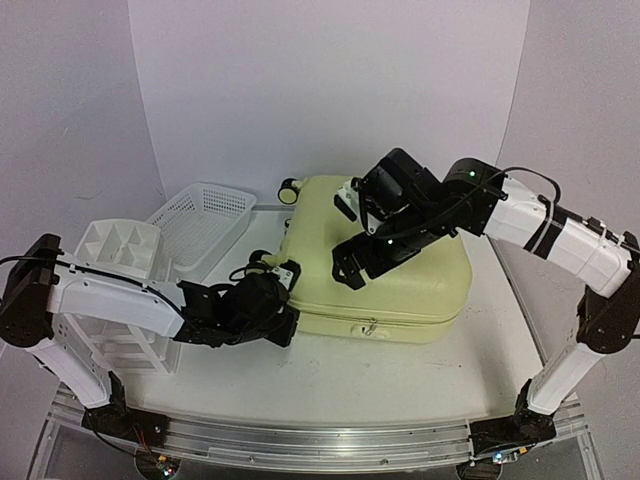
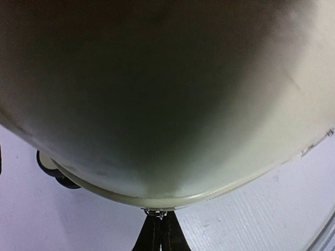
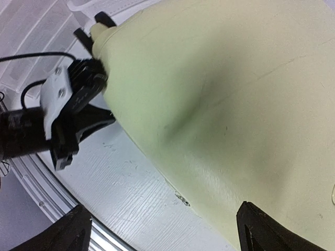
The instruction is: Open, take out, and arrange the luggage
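The luggage [image 1: 385,265] is a pale yellow hard-shell suitcase lying flat and closed in the middle of the table. My left gripper [image 1: 291,316] is at its near left corner. In the left wrist view the fingers [image 2: 158,224] are shut on a small metal zipper pull [image 2: 155,213] at the seam under the shell [image 2: 172,104]. My right gripper [image 1: 347,237] hovers over the lid's left part, wide open and empty. Its fingertips [image 3: 70,232] frame the lid [image 3: 235,104] and a second zipper pull [image 3: 182,198] lying by the seam.
A white mesh basket [image 1: 205,215] stands at the back left. A white drawer organiser [image 1: 120,250] stands beside my left arm. Black-and-cream wheels stick out at the luggage's left end [image 1: 290,187], [image 2: 52,170], [image 3: 99,26]. The table's metal front rail [image 1: 300,440] is near.
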Controlling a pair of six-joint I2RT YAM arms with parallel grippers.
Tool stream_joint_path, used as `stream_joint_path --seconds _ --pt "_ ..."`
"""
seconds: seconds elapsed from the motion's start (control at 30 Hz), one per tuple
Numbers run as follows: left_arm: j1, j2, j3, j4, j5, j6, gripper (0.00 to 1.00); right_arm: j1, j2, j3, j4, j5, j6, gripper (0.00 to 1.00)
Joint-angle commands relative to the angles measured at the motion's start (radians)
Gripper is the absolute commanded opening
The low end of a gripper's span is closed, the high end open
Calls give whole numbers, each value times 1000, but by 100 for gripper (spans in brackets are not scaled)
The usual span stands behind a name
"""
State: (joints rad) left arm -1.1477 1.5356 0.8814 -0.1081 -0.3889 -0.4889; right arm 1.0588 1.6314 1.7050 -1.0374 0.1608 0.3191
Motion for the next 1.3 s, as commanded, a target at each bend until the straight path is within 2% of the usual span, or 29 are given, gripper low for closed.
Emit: stream_joint_path --seconds 0.0,0.07,0.27,0.37,0.53,0.7,0.87,1.03,1.27 --pt "-77 34 97 318 113 76 0 -57 -14 56 -23 -116 -98 98" --pt "-78 21 68 386 123 107 0 -69 -15 67 -42 -144 -167 98" --pt "-75 -27 -108 631 118 372 0 -86 18 85 -56 -240 -389 98" --pt "-64 -19 -147 680 100 456 0 -85 65 133 -54 -253 -426 98" --pt "-47 -12 -249 928 205 560 0 -86 210 314 -72 -202 -426 98" --pt "-47 25 -256 955 215 588 0 -89 264 381 -92 -328 -628 94" --pt "-47 65 -259 979 220 594 0 -91 298 428 -96 -357 -794 93" --pt "-49 103 -234 983 248 589 0 -91 416 583 -144 -317 -817 91" --pt "-57 144 -198 982 275 600 0 -91 558 769 -222 -399 -854 87"
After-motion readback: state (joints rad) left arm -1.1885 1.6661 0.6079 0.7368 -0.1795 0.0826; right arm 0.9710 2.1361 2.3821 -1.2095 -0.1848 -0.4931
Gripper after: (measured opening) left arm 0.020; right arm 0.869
